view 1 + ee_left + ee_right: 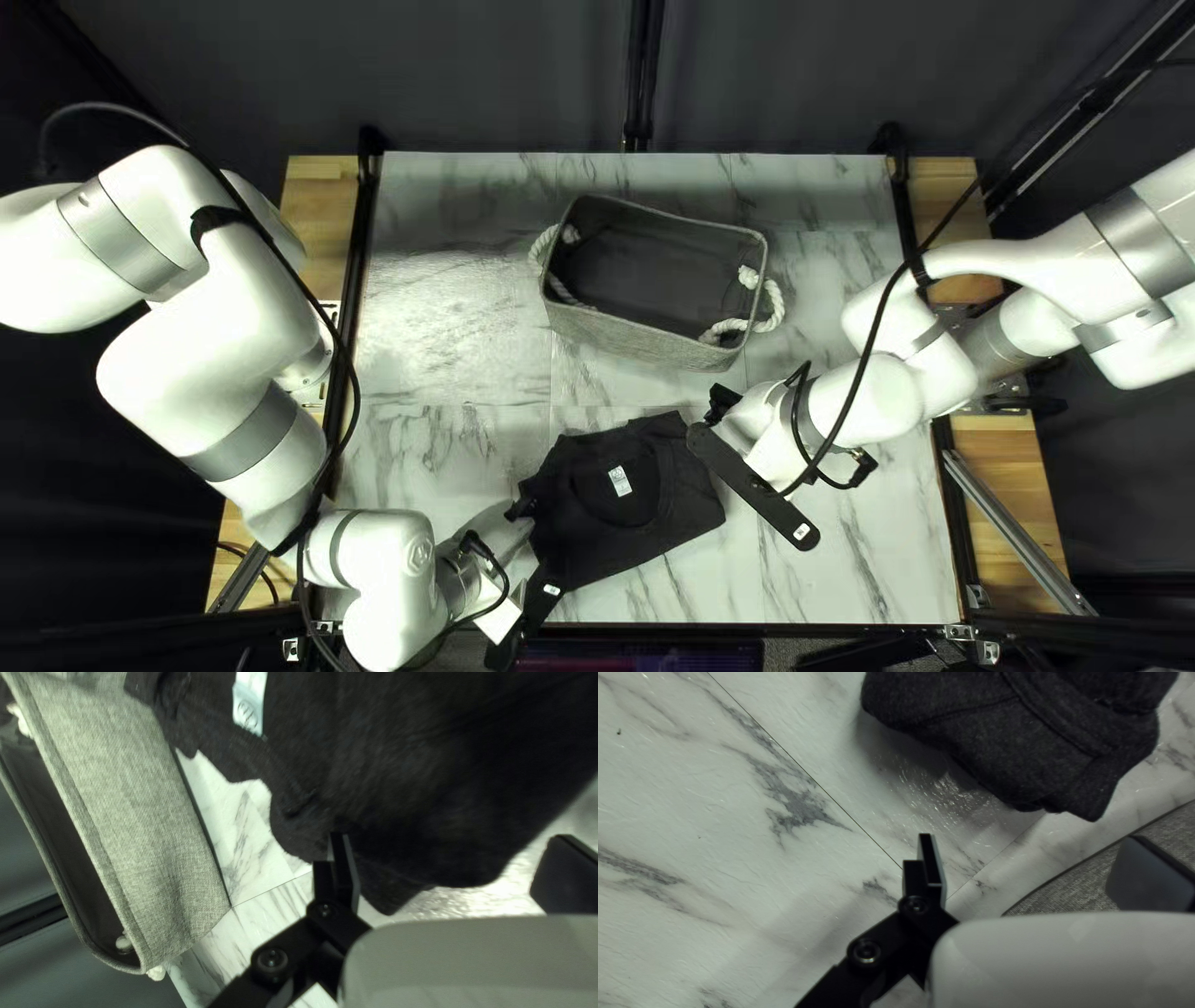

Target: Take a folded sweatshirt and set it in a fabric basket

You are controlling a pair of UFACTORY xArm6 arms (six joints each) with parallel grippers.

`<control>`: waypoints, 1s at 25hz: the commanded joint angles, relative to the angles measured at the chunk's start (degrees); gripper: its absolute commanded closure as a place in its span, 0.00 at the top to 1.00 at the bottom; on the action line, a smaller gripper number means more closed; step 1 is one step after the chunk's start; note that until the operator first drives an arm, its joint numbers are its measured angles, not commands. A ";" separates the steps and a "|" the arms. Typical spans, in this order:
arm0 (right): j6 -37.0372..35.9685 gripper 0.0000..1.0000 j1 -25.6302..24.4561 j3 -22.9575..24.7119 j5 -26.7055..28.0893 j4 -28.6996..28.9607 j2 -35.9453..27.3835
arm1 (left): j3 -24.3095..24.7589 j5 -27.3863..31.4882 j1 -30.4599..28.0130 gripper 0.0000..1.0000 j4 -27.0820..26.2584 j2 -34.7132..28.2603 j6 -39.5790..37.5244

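On the basket's [647, 336] near side lies the sweatshirt [623, 498]. Nearer than the basket too, the left gripper [533, 543] and right gripper [718, 418] are both released, fingers wide apart.

White marbled tabletop [436, 467], wood strips [320, 205] along both sides, dark curtain [498, 75] behind, soft glare [430, 286]

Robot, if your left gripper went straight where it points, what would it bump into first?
Probably the dark sweatshirt, which shows right ahead of my left gripper. I can't tell how close it is.
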 commanded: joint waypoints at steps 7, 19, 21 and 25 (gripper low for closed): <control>2.06 1.00 -0.58 -1.53 -0.09 -0.26 1.54 | 1.83 -2.70 2.35 1.00 2.62 -0.02 -1.10; -1.02 1.00 -1.45 -1.18 -0.84 3.35 1.21 | 1.22 -4.28 3.98 0.00 2.10 -0.53 2.67; -3.03 1.00 -1.93 -0.92 -1.31 5.40 0.85 | 1.01 -3.93 3.91 0.00 1.78 -0.98 3.52; -7.00 1.00 -2.68 0.02 -2.70 9.06 0.15 | -0.11 -2.13 3.07 0.00 0.54 -2.21 5.56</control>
